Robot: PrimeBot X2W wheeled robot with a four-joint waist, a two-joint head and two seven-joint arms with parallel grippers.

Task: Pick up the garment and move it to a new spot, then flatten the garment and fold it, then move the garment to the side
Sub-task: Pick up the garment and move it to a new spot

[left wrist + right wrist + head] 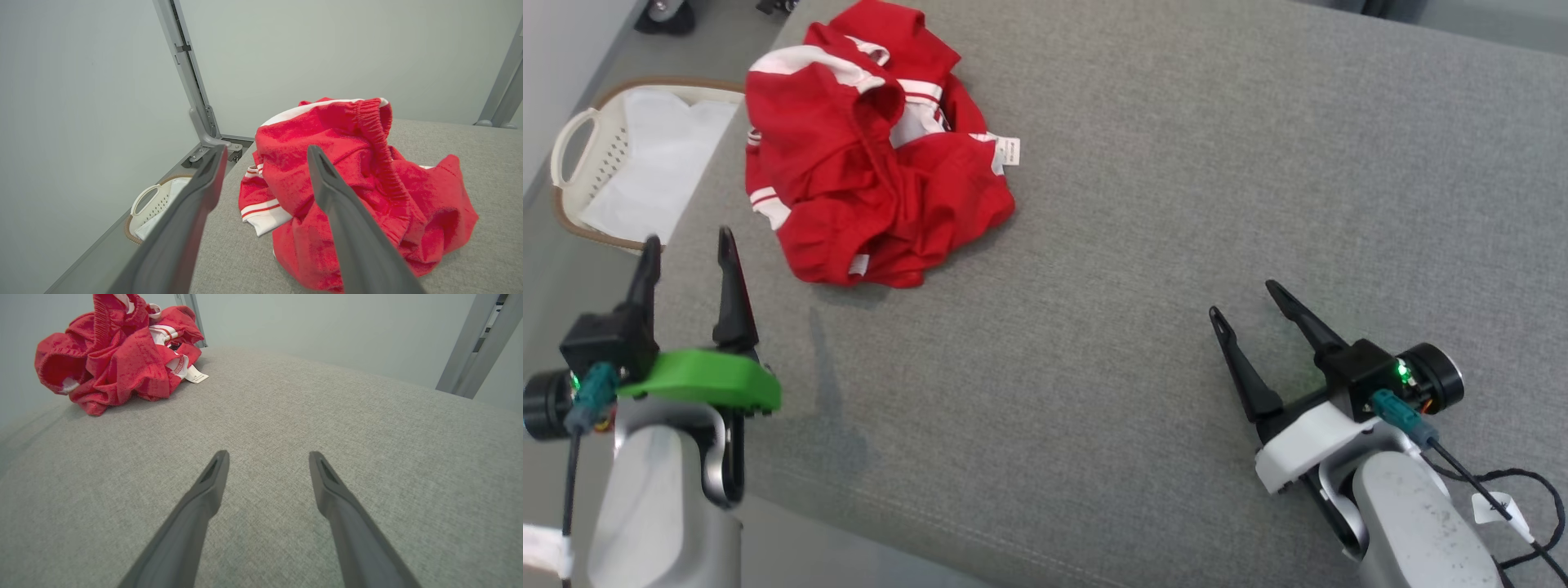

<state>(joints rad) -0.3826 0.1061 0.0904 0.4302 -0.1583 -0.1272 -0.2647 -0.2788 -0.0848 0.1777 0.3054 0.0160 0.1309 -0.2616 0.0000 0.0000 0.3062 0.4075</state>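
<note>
The head camera looks steeply down from above the near edge of the grey fabric-covered desk [1143,204]. The left wrist camera sits low at the desk's left edge, close to the crumpled red-and-white garment [367,183] and facing it. The right wrist camera, also low, looks across the desk from well apart. All three views share that garment.

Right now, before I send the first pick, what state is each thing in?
garment: crumpled heap on the grey surface, not held
left gripper: open, empty, apart from the garment
right gripper: open, empty, above the grey surface
basket: upright, white cloth inside
</note>
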